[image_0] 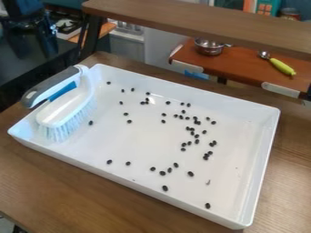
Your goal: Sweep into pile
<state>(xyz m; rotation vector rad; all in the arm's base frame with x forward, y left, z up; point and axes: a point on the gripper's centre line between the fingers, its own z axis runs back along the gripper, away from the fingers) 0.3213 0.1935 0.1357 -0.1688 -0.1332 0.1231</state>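
Observation:
A large white tray [137, 141] lies on the wooden table, with small black beans scattered over its floor. Many of the beans [195, 119] are spread loosely across the middle and right half, several lie nearer the front wall, and a few are toward the back left. The white brush [67, 107], with a grey and blue handle, rests at the tray's left end. Its pale bristles point down into the tray, and its handle reaches over the left wall. One bean [90, 123] sits just right of the bristles.
Brown tabletop [54, 182] surrounds the tray. A wooden shelf [206, 22] crosses above the back. Behind it, a metal pot [209, 47] and a green-handled utensil [282, 67] lie on a reddish-brown board [243, 63]. Black equipment [21, 20] stands at the upper left.

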